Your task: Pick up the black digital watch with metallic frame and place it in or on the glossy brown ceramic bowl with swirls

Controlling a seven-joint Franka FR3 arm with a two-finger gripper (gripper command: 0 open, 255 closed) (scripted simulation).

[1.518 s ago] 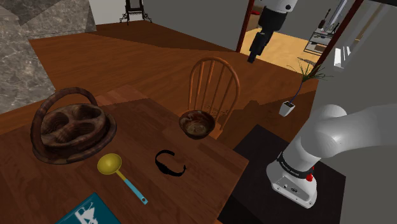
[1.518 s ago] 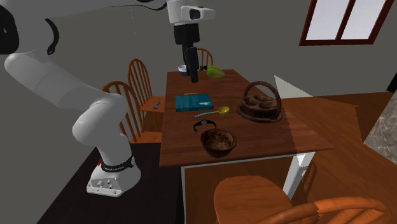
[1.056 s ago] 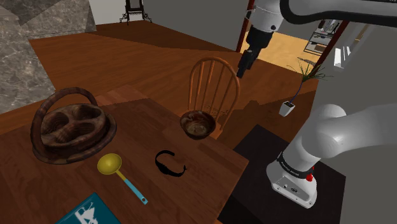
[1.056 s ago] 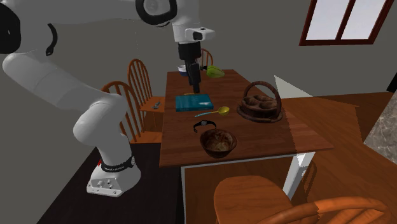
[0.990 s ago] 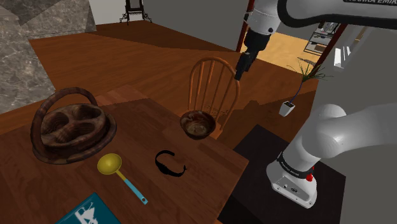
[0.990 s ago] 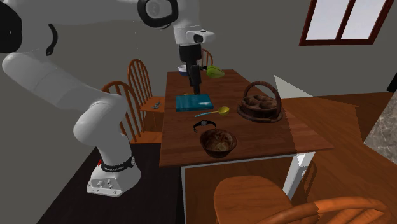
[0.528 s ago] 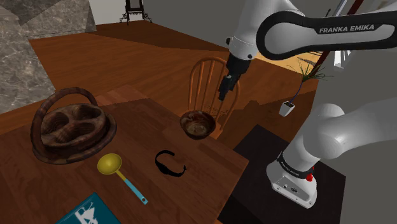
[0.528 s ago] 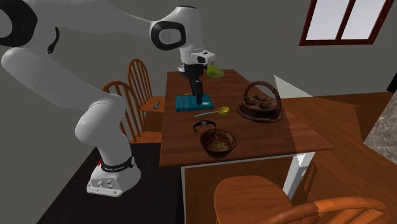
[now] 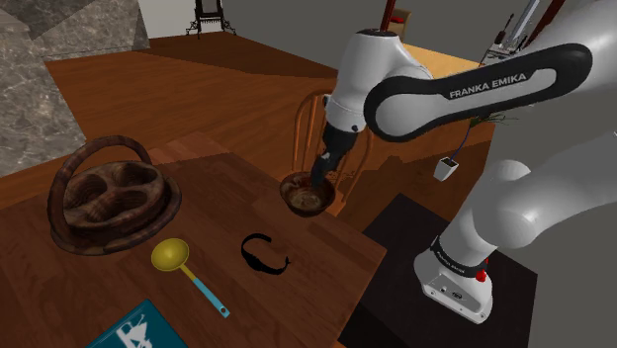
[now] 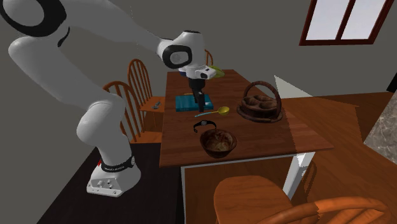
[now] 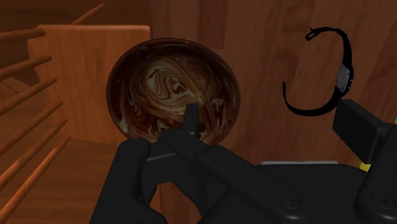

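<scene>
the black watch (image 9: 264,253) lies flat on the table (image 9: 213,213), untouched, at about 7 o'clock from the swirled brown bowl (image 9: 306,192) in the shoulder view. the gripper (image 9: 317,181) hangs over the bowl, carrying nothing, its opening not determinable; it should cross to the watch and straddle the case (image 11: 344,77) squarely. the wrist view shows the case set on an open c-curve, the shoulder view a plain loop.

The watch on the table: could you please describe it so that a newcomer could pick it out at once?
On the dark wooden table, look between the swirled brown bowl and the yellow scoop with a blue handle. The watch lies there, touching neither: a thin black open loop with a small case, the only black thing lying on the table.
</scene>
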